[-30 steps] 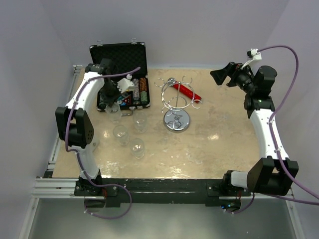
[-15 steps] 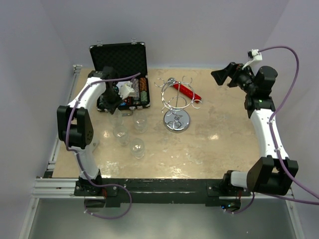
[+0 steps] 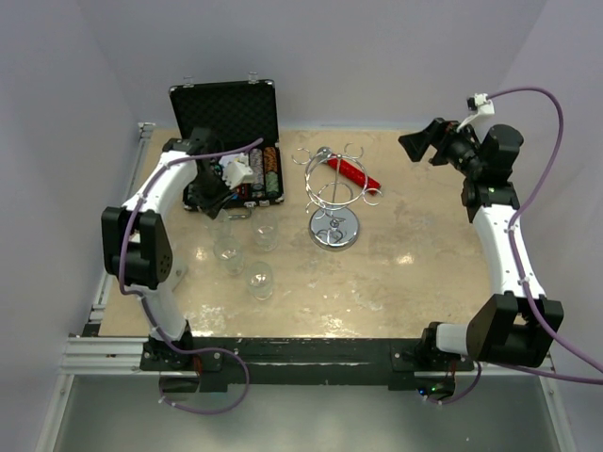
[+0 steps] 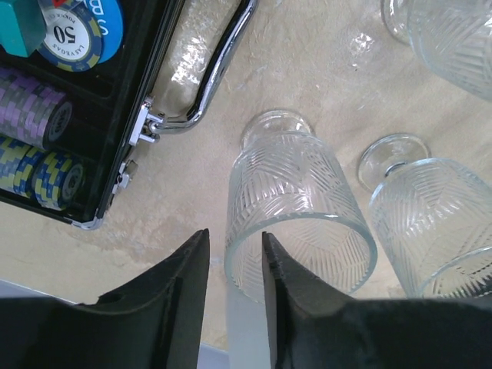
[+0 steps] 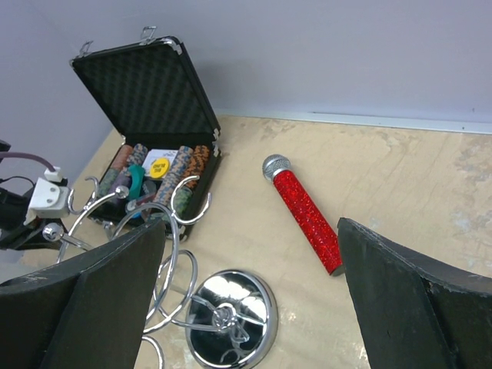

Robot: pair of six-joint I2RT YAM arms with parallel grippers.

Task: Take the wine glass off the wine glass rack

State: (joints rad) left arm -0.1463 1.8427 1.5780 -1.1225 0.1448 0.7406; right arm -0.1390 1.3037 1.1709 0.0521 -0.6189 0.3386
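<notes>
The wine glass rack (image 3: pixel 330 188) stands mid-table on its round mirrored base (image 5: pixel 231 323), and its wire loops carry nothing. A cut-pattern wine glass (image 4: pixel 292 200) stands upright on the table beside the chip case, also visible from above (image 3: pixel 219 219). My left gripper (image 4: pixel 233 237) hovers over its rim. One finger is outside the bowl and one inside, with the glass wall loose in the gap between them. My right gripper (image 5: pixel 250 231) is raised at the back right (image 3: pixel 419 143), wide open and empty.
Other wine glasses (image 3: pixel 259 280) stand upright on the table's left half, two close by (image 4: pixel 438 223). An open black chip case (image 3: pixel 231 141) sits at the back left, its handle (image 4: pixel 215 69) near the glass. A red glitter microphone (image 3: pixel 353 172) lies behind the rack.
The left gripper's jaws have parted off the glass rim they were shut on, and the left arm shifted slightly. The right arm has not moved.
</notes>
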